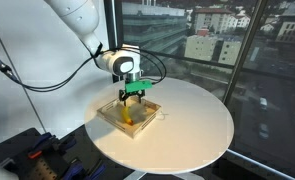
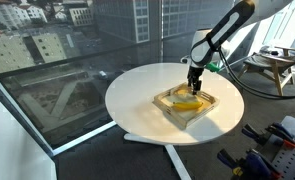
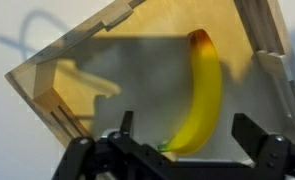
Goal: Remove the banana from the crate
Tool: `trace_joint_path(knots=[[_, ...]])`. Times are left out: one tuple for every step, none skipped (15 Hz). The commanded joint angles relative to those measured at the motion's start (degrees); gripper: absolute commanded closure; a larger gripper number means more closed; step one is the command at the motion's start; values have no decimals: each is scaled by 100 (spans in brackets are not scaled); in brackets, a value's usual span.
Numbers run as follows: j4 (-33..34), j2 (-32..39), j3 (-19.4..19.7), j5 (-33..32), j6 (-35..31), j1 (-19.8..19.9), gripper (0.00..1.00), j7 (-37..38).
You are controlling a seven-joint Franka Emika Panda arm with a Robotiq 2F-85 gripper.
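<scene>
Jaws spread wide, gripping nothing. Gripper [image 3: 187, 128] is low over the crate [image 3: 117, 65], one finger on each side of the banana [image 3: 205, 90] with a gap on both sides. Banana lies flat on the crate base near the middle; its near end is between the fingers and the rest runs away from them. Crate sits on the table [image 1: 192, 115].

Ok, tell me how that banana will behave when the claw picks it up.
The banana looks small, so it is probably light. Its curved, smooth skin may let it pivot if the open claw closes off-centre. Lying flat in the crate, it likely slides rather than rolls if nudged.
</scene>
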State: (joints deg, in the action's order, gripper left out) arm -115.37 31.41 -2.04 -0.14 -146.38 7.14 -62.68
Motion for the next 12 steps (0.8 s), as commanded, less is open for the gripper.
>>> trace_joint_path(knots=[[115,86,-43,-206,14,-8,0,219],[111,100,-35,-244,2,-27,0,236],[111,113,-31,-270,-2,-42,0,257],[112,123,-30,-295,3,-55,0,275],[109,131,-35,-317,3,-66,0,290],[103,136,-40,-344,4,-75,0,300],[96,143,-44,-359,6,-85,0,309],[84,150,-41,-372,4,-98,0,318],[72,157,-40,-386,-3,-109,0,324],[62,164,-44,-393,3,-114,0,332],[58,171,-51,-394,12,-112,0,335],[39,173,-52,-408,4,-113,0,348]])
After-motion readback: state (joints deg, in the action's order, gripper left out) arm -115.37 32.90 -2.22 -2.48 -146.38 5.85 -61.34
